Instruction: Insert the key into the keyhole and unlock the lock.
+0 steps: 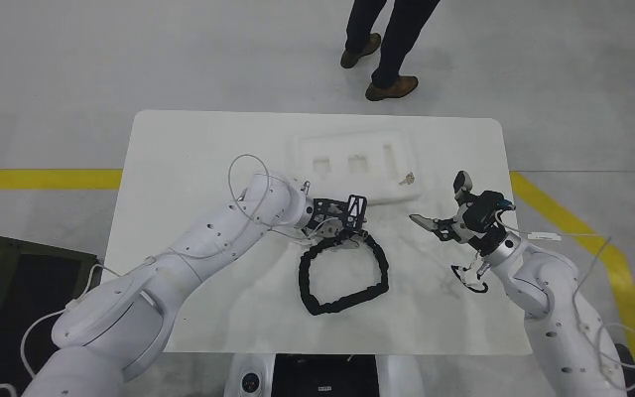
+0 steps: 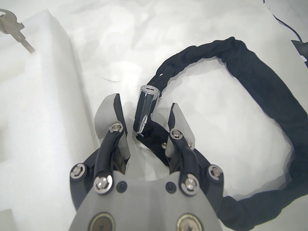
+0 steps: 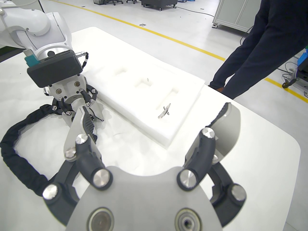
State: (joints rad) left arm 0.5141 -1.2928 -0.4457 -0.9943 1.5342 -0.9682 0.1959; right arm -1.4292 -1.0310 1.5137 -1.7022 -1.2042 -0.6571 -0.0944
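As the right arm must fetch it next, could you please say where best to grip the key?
Probably by its broad head, coming down from above: the key lies low on the foam tray, and the slim blade must stay free for the keyhole.

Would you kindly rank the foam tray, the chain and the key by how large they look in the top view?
1. Foam tray, the largest.
2. Chain, its loop somewhat smaller.
3. Key, by far the smallest.

White, rounded arm shells (image 1: 213,243) trail thin pale cables (image 1: 229,179). The left gripper (image 2: 144,99) and right gripper (image 3: 154,108) share grey plates (image 2: 144,205), black linkages (image 2: 105,150) and silver screws (image 2: 102,184).
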